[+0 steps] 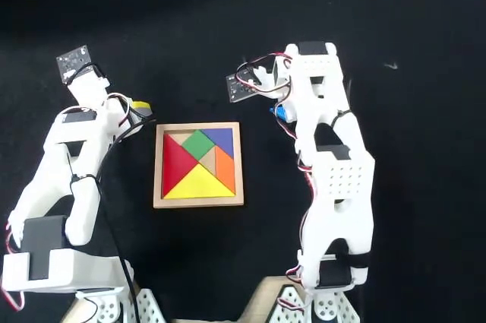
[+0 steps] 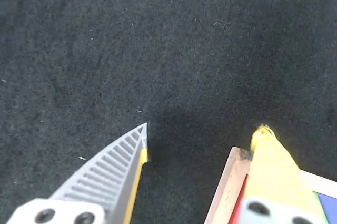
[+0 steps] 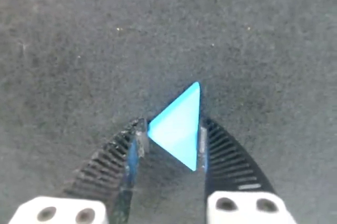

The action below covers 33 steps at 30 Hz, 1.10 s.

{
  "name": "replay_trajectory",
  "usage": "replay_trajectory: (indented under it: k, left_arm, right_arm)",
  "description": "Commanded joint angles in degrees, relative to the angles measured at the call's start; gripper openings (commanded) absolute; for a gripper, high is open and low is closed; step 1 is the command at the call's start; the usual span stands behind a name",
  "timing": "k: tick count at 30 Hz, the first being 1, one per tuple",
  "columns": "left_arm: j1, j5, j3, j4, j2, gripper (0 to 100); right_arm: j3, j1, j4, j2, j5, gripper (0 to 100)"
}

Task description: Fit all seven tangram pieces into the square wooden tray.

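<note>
While the black surface (image 1: 410, 186) spreads wide under both machines, the work is gathered at its middle, with a white arm on each side: the right arm (image 1: 334, 178) is folded forward, its tip a little off the tray's far right corner, and the left arm (image 1: 72, 163) is bent so that its tip sits just beside the far left corner. Between them the square wooden tray (image 1: 199, 203) lies flat with five pieces seated in it: a large red triangle (image 1: 176, 163) at the left, a large yellow triangle (image 1: 199, 185) along the near edge, a green square (image 1: 199, 143) at the far side, a violet-blue piece (image 1: 222, 139) in the far right corner and an orange piece (image 1: 223, 167) nearer than that. A small patch of bare wood (image 1: 206, 157) near the centre is, I judge, one of two seats still empty, the other at the far left corner. That piece, a small light-blue triangle (image 3: 176, 129), is outside the tray, clamped edge to edge in the right arm's jaws, apparently held for carrying to a gap. The left arm's jaws stand apart with nothing between them, parked, it seems, to keep clear. The high view gives the layout and the gaps; the right wrist view adds the grip itself, though not whether the triangle is lifted; the left wrist view adds the spread jaws, one yellow finger (image 2: 268, 161) at the tray's corner.
</note>
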Motion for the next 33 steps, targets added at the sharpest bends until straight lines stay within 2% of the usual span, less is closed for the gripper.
replay_trajectory:
  k: [1,4,9,18,21,26,29,33]
  left_arm:
    - [-0.2,0.6,-0.6,-1.1,-2.5,30]
    - [-0.2,0.6,-0.6,-1.1,-2.5,30]
    - [-0.5,0.7,-0.6,-1.1,-2.5,30]
    - [-0.7,0.7,-0.6,-0.8,-2.6,30]
    - [-2.3,0.7,-0.5,-0.3,-3.1,30]
    - [-7.6,0.4,-2.9,6.0,-3.2,30]
    - [-15.2,-0.2,-5.1,11.0,-3.1,30]
    - [-23.7,-7.4,-2.3,11.3,-2.5,30]
  right_arm:
    - [-1.4,0.0,0.0,0.0,-0.8,12.5]
    - [-1.5,0.0,0.0,-0.1,-1.1,12.6]
    - [-4.3,-0.4,0.5,-2.3,-7.4,12.4]
    - [-4.6,-4.0,13.7,-13.7,-9.0,12.4]
    - [-4.5,-6.5,15.0,-18.3,-13.8,12.4]
    - [-4.4,-13.2,15.0,-20.6,-22.5,12.4]
    - [-4.4,-17.9,15.2,-20.6,-26.7,12.4]
    - [-4.3,-21.8,13.9,-20.6,-27.7,12.4]
